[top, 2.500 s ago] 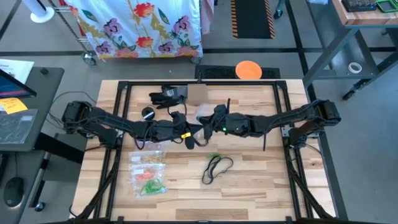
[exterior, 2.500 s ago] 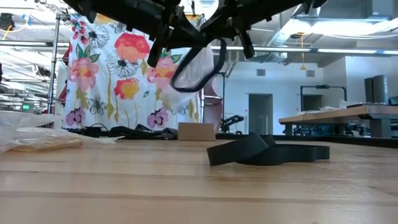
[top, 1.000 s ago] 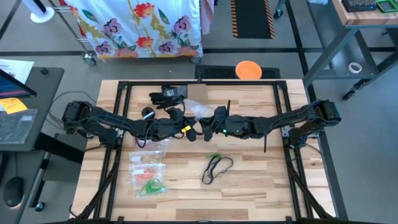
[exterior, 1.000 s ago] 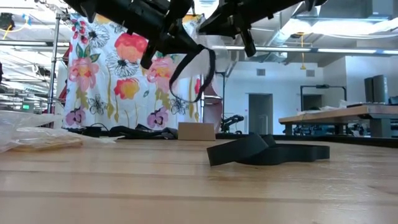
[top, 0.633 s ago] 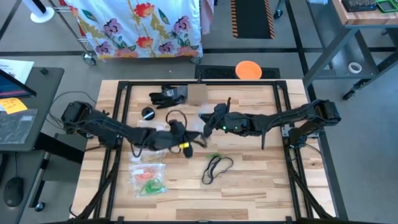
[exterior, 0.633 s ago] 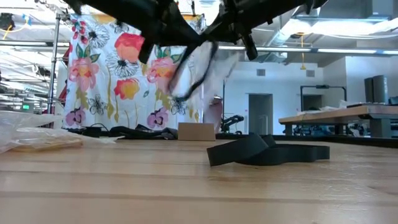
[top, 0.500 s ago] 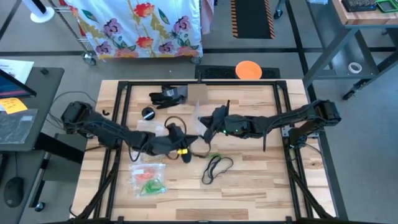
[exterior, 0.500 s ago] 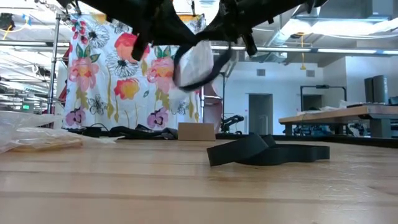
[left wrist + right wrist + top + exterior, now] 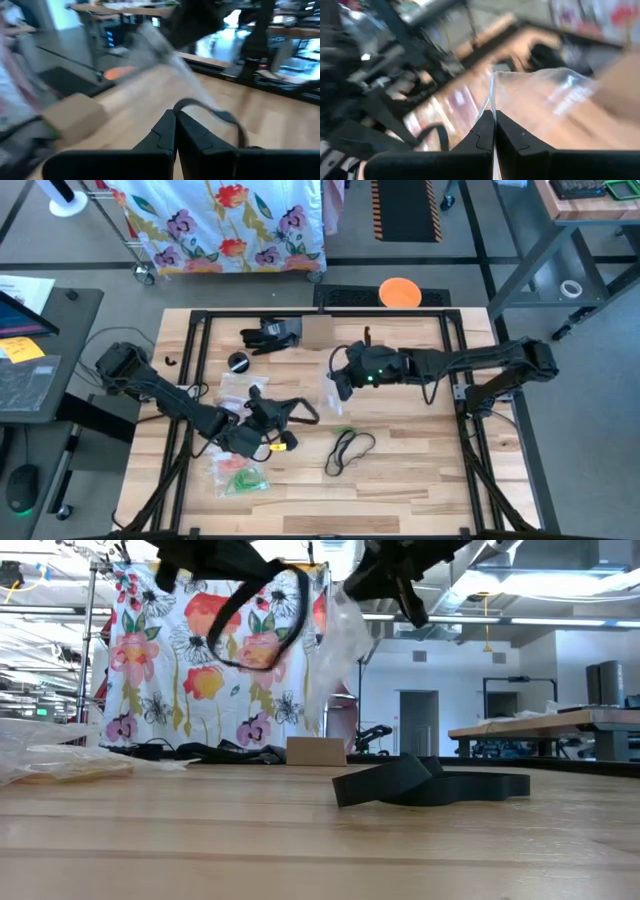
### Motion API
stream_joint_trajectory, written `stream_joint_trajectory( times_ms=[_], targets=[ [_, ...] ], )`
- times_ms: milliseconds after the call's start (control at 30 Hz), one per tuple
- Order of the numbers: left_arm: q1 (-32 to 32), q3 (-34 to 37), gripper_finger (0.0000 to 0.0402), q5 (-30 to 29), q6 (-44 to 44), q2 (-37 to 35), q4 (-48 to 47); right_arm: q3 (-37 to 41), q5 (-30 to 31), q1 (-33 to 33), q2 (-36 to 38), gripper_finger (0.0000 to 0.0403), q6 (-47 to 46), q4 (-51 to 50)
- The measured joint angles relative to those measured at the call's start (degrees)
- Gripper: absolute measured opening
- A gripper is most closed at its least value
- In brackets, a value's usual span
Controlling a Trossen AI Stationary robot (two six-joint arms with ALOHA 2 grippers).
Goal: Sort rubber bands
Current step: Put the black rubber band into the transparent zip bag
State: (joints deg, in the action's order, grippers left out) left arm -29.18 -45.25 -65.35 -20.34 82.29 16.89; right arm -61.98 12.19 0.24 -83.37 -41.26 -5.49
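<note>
Left gripper [image 9: 287, 415] raised over the table [image 9: 400, 470], clamped on a black band [image 9: 258, 620] hanging as a loop. Right gripper [image 9: 338, 385] raised nearby, closed on a clear bag [image 9: 338, 640]. More black rubber bands [image 9: 350, 448] lying on the table; coloured rubber bands [image 9: 240, 475] in bags near the left arm.

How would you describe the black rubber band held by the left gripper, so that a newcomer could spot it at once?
On the wooden table, find the left gripper, shut, left of centre above the bags of coloured bands. The black rubber band dangles from it as one wide loop in mid-air, whereas the other black bands lie heaped flat on the table.
</note>
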Motion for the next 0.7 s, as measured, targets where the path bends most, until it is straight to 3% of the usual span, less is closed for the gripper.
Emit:
stream_joint_trajectory(
  times_ms=[167,333,533,700],
  targets=[
    [-0.2,0.0,0.0000,-0.7,5.8,-0.8,-2.1,-1.9,-12.0,0.4,-0.2,0.0002,-5.3,-1.7],
    [-2.4,0.0,0.0000,2.7,20.7,2.6,-1.5,-4.7,-12.3,1.6,-0.3,0.0001,-6.3,-1.9],
    [-5.6,0.0,0.0000,15.3,34.4,6.8,7.6,-8.4,-12.0,-0.1,-0.3,0.0001,-3.4,-2.8],
    [-3.7,0.0,0.0000,24.9,32.0,6.8,7.1,-9.6,-11.8,-1.4,-0.3,0.0001,-2.8,-4.1]
  ],
)
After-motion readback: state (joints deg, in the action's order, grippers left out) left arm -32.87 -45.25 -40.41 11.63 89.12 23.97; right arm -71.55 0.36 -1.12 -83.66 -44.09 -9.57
